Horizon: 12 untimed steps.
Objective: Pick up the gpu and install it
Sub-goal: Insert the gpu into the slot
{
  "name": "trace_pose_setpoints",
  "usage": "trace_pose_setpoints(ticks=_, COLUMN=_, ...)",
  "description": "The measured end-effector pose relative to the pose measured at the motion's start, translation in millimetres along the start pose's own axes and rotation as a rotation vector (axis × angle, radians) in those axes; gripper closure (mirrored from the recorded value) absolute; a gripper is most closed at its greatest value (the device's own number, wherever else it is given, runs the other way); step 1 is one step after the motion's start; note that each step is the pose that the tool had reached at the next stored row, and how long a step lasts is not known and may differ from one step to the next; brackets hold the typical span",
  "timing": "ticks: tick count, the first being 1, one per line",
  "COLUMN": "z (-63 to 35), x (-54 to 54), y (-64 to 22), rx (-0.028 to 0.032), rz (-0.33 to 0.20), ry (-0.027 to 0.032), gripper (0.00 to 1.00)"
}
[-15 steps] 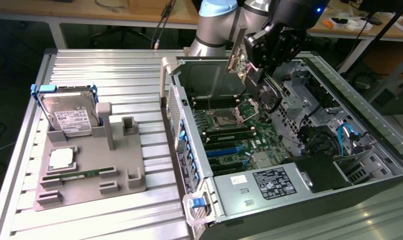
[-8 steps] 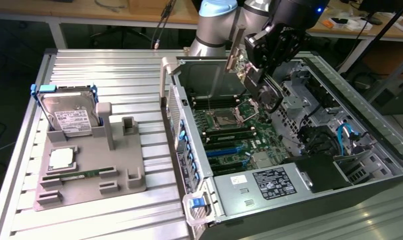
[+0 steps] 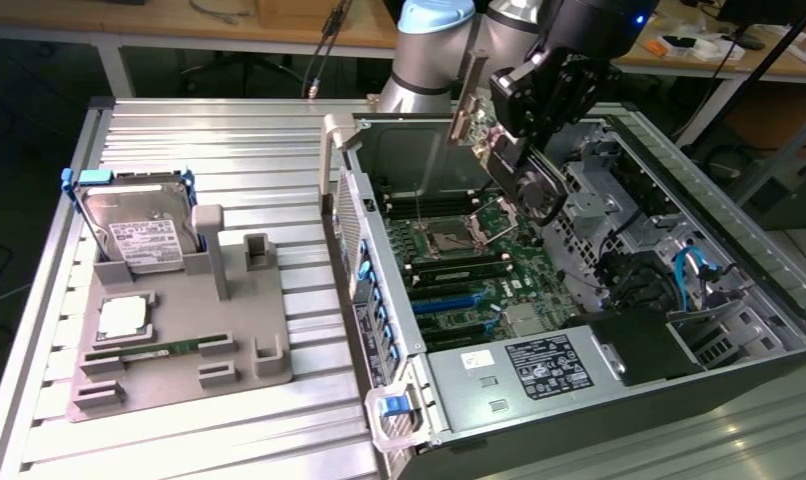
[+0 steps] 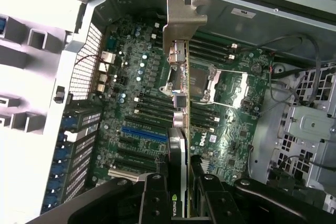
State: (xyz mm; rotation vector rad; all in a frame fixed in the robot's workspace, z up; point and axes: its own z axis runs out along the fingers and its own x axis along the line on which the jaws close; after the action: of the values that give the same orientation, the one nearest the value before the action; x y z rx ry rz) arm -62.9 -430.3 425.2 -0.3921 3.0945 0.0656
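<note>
My gripper (image 3: 514, 128) is shut on the gpu (image 3: 481, 120), a thin green card with a silver metal end bracket (image 3: 471, 85), and holds it on edge above the open computer case (image 3: 723, 300). In the wrist view the gpu (image 4: 178, 114) appears edge-on between the two black fingers (image 4: 155, 192), with its bracket (image 4: 184, 17) pointing away and an NVIDIA label near the grip. Under the card lies the green motherboard (image 4: 136, 77), with its blue and black expansion slots (image 4: 144, 131) a little to one side of the card's edge. The card hangs clear of the board.
A grey fixture tray (image 3: 176, 370) on the exterior view's left holds a hard drive in a blue frame (image 3: 136, 228), a processor (image 3: 120, 318) and a memory stick (image 3: 156, 350). Inside the case are the processor socket (image 3: 450, 238), cables (image 3: 690, 270) and a power supply (image 3: 543, 365).
</note>
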Motion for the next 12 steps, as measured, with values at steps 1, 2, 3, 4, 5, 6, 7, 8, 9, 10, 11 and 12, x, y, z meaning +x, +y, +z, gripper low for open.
trace_pose_setpoints(ticks=1, z=0.0, x=0.0, y=0.0, rx=-0.0001, rz=-0.004, ry=0.0002, gripper=0.73)
trace_pose_setpoints(ticks=2, z=0.0, x=0.0, y=0.0, rx=-0.0002, rz=-0.009, ry=0.0003, gripper=0.73)
trace_pose_setpoints(ticks=3, z=0.0, x=0.0, y=0.0, rx=-0.0004, rz=-0.013, ry=0.0005, gripper=0.73)
trace_pose_setpoints(ticks=4, z=0.0, x=0.0, y=0.0, rx=-0.0005, rz=-0.018, ry=0.0007, gripper=0.73)
trace_pose_setpoints(ticks=5, z=0.0, x=0.0, y=0.0, rx=-0.0008, rz=-0.028, ry=0.0011, gripper=0.73)
trace_pose_setpoints(ticks=6, z=0.0, x=0.0, y=0.0, rx=-0.0009, rz=-0.032, ry=0.0012, gripper=0.73)
trace_pose_setpoints(ticks=7, z=0.0, x=0.0, y=0.0, rx=-0.0010, rz=-0.036, ry=0.0014, gripper=0.73)
trace_pose_setpoints(ticks=8, z=0.0, x=0.0, y=0.0, rx=-0.0011, rz=-0.040, ry=0.0016, gripper=0.73)
trace_pose_setpoints(ticks=9, z=0.0, x=0.0, y=0.0, rx=-0.0012, rz=-0.045, ry=0.0018, gripper=0.73)
trace_pose_setpoints(ticks=10, z=0.0, x=0.0, y=0.0, rx=-0.0014, rz=-0.050, ry=0.0020, gripper=0.73)
trace_pose_setpoints(ticks=11, z=0.0, x=0.0, y=0.0, rx=-0.0014, rz=-0.054, ry=0.0021, gripper=0.73)
trace_pose_setpoints(ticks=12, z=0.0, x=0.0, y=0.0, rx=-0.0016, rz=-0.059, ry=0.0023, gripper=0.73)
